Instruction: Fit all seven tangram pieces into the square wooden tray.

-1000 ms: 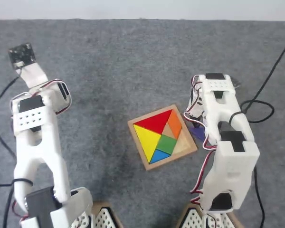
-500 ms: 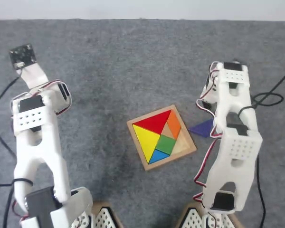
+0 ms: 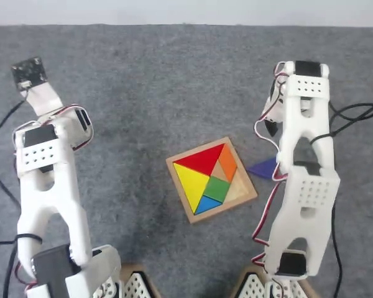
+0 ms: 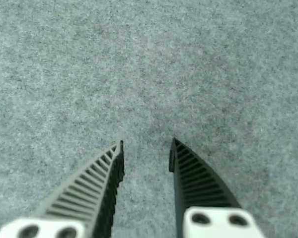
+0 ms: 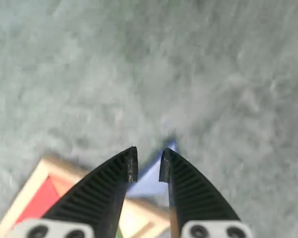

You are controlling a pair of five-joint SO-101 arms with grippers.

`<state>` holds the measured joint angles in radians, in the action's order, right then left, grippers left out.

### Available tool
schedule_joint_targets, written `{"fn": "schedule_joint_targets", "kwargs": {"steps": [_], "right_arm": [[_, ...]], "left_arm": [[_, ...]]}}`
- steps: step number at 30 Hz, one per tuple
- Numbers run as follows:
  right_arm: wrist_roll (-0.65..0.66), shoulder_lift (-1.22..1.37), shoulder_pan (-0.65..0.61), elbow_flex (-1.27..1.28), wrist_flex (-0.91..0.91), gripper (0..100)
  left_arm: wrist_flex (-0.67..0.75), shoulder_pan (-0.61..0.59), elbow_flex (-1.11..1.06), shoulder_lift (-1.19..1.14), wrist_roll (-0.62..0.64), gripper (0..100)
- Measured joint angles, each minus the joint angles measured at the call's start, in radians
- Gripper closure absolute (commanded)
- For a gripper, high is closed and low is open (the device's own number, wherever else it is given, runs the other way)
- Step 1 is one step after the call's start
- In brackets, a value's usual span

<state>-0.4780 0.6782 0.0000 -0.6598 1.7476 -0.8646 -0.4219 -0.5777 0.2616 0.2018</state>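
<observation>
Purple piece [image 3: 265, 167] points 9 o'clock toward tray [image 3: 196, 149]; your right arm [image 3: 306, 186] hides its rest. Left gripper [image 4: 146, 148] and right gripper [image 5: 148, 165] are parted, empty.

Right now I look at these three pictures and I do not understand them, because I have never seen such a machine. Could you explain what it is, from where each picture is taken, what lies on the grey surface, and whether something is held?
These are two small white robot arms, the left arm and the right arm, standing side by side. Each ends in a two-fingered gripper. The high view comes from a fixed camera looking down on both. The other two pictures come from cameras on the wrists, so you look along the dark fingers of the left gripper and the right gripper. On the grey carpet lies a square wooden tray with coloured pieces inside. A purple piece lies outside, beside the tray. Both grippers are open and hold nothing.
</observation>
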Motion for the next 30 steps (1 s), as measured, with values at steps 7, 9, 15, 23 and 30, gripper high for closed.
{"fn": "schedule_joint_targets", "kwargs": {"steps": [7, 9, 15, 23, 30], "right_arm": [[0.0, -0.394, -0.063, 0.491, -0.146, 91.3], [0.0, -0.522, -0.069, 0.687, -0.256, 88.8], [-0.049, -0.681, -0.081, 1.123, -0.585, 59.8], [-0.247, -0.686, -0.132, 1.185, -0.652, 68.2], [-0.272, -0.54, -0.137, 1.119, -0.657, 68.5]], "left_arm": [[0.0, 0.0, 0.0, 0.0, 0.0, 85], [0.0, 0.0, 0.0, 0.0, 0.0, 85], [0.0, 0.0, 0.0, 0.0, 0.0, 85], [0.0, 0.0, 0.0, 0.0, 0.0, 85], [0.0, 0.0, 0.0, 0.0, 0.0, 85]]}}
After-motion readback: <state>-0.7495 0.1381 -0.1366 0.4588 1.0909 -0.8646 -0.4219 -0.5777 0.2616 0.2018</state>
